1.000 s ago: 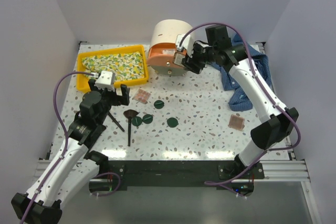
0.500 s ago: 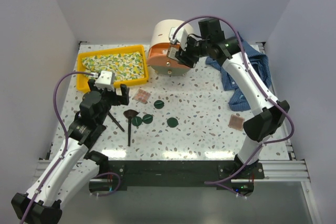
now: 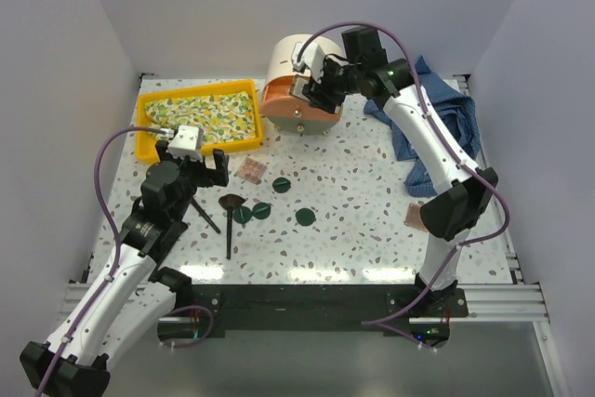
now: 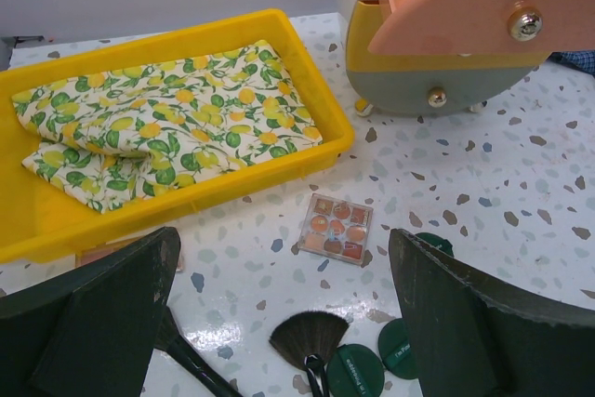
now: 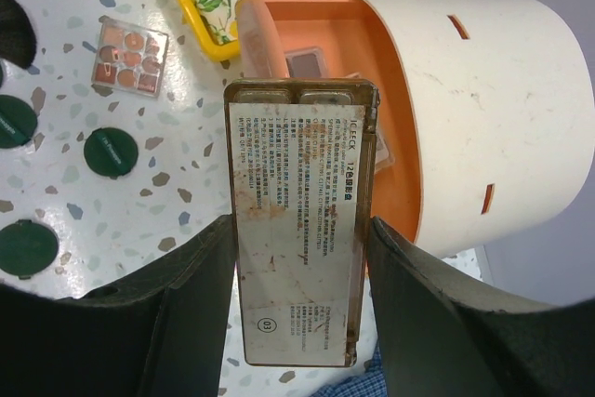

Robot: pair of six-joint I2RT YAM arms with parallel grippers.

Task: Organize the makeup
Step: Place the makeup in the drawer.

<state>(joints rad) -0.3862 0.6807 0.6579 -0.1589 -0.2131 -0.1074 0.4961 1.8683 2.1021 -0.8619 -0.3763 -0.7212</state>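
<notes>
My right gripper (image 3: 313, 92) is shut on a long brown palette (image 5: 297, 230), label side up, held over the open orange inside of the cream round case (image 3: 302, 62). Another palette (image 5: 305, 62) lies inside the case. My left gripper (image 3: 200, 169) is open and empty above the table. Below it lie a small pink-brown palette (image 4: 337, 227), a fan brush (image 4: 310, 337), a thin brush (image 4: 186, 360) and dark green discs (image 4: 353, 371). Several discs (image 3: 281, 183) lie mid-table. One more palette (image 3: 419, 217) lies at the right, partly behind the right arm.
A yellow tray (image 3: 149, 104) with a leaf-patterned cloth (image 3: 204, 118) stands at the back left. A blue cloth (image 3: 437, 127) lies at the back right. The case (image 4: 465, 34) stands just right of the tray.
My right gripper has moved left and further over the case with the palette in it. The left arm has not moved.
</notes>
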